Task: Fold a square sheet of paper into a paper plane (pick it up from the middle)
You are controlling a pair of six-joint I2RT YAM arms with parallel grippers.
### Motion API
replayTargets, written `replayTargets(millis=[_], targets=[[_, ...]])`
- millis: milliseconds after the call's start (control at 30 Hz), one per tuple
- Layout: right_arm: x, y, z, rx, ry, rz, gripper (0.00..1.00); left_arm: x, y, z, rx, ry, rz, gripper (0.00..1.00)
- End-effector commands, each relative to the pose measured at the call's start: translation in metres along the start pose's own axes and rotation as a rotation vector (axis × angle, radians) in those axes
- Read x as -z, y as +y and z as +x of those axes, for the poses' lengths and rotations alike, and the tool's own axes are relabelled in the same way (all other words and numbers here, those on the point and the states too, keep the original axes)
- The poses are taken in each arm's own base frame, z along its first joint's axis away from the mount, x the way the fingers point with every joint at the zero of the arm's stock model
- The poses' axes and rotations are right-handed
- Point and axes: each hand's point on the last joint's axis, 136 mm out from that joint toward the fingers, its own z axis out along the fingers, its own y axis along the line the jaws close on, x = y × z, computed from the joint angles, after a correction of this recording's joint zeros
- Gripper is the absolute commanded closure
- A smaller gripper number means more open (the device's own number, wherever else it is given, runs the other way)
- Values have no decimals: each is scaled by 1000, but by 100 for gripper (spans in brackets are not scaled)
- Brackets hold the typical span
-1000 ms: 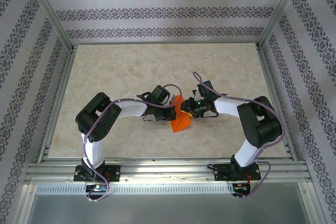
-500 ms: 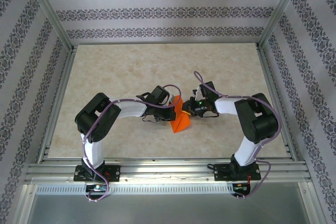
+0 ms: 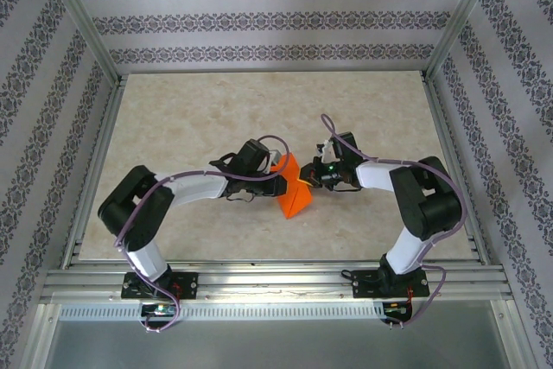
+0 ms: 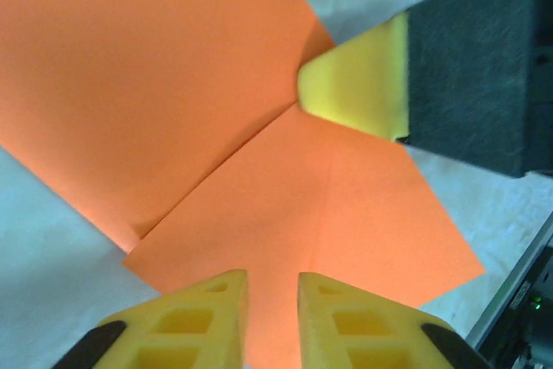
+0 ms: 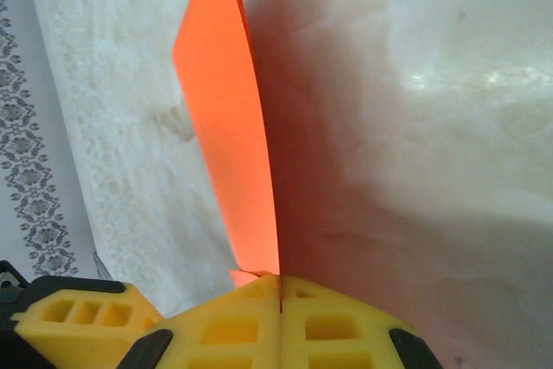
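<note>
Beneath both claws, the beige marbled table (image 3: 173,127) lies flat and matte. Between the claws, the thin bright orange sheet of paper (image 3: 292,202) is partly folded, with sharp creases meeting at one point, and stands tented on the table. The right claw (image 5: 279,283) has its yellow, hollow-celled fingers pressed together, pinching the sheet's edge, and the paper rises upright ahead of it. The left claw (image 4: 272,289) has its yellow fingers a narrow gap apart, tips at the paper's broad face, opposite the right claw.
</note>
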Motion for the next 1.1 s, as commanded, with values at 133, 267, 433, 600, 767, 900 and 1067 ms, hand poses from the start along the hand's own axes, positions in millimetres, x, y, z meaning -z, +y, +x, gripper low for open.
replayTargets(millis=[133, 267, 433, 600, 767, 900, 1067], targets=[[34, 21, -7, 183, -126, 95, 100, 46, 6, -27, -72, -221, -88, 60], [57, 25, -10, 298, -196, 243, 100, 69, 12, -34, -97, -304, -140, 43], [86, 31, -13, 430, -249, 388, 100, 93, 17, -38, -132, -380, -181, 15], [115, 40, -17, 530, -330, 481, 99, 119, 37, -40, -106, -488, -283, 0], [134, 46, -18, 623, -351, 591, 99, 146, 48, -32, -79, -560, -328, 1], [144, 47, -18, 698, -321, 743, 99, 159, 49, -26, -85, -616, -301, 1], [155, 40, -24, 786, -291, 991, 99, 163, 56, -24, -33, -628, -315, 1]])
